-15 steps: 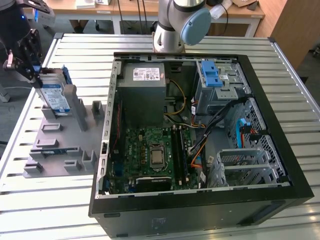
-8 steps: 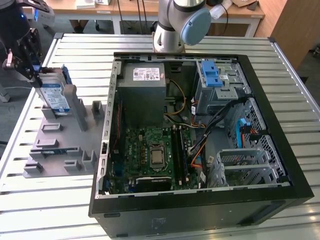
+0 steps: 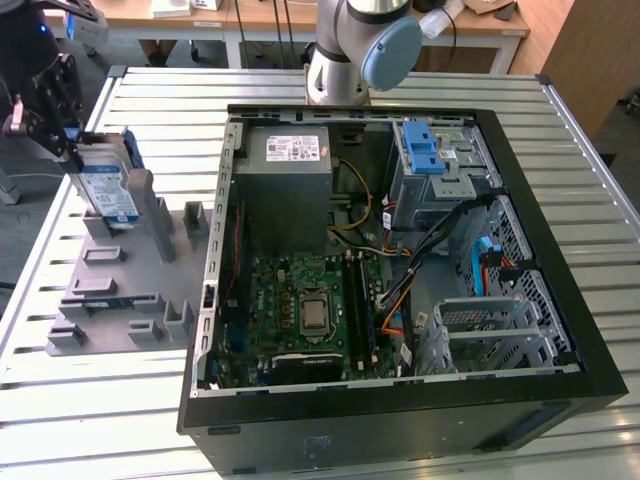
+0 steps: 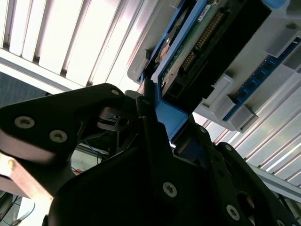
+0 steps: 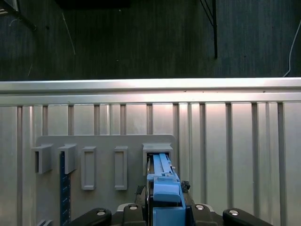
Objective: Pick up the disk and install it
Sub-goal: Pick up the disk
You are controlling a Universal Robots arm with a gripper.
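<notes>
The disk (image 3: 108,192), silver with a blue-and-white label and a blue carrier frame, stands on edge in a slot at the back of the grey holder (image 3: 120,290), on the exterior view's left. My gripper (image 3: 68,148) comes down onto its upper end, and its black fingers are shut on the blue frame. In the first wrist view the blue frame of the disk (image 5: 164,186) runs from between the fingers into the holder's slot (image 5: 157,150). In the second wrist view the disk's connector side (image 4: 202,42) shows beyond the gripper (image 4: 162,120).
The open computer case (image 3: 560,330) lies to the exterior view's right of the holder, with a motherboard (image 3: 300,310), a grey power supply (image 3: 290,190) and a drive cage carrying a light-blue latch bracket (image 3: 424,150). The arm's base (image 3: 350,50) stands behind it on the slatted metal table (image 3: 100,400).
</notes>
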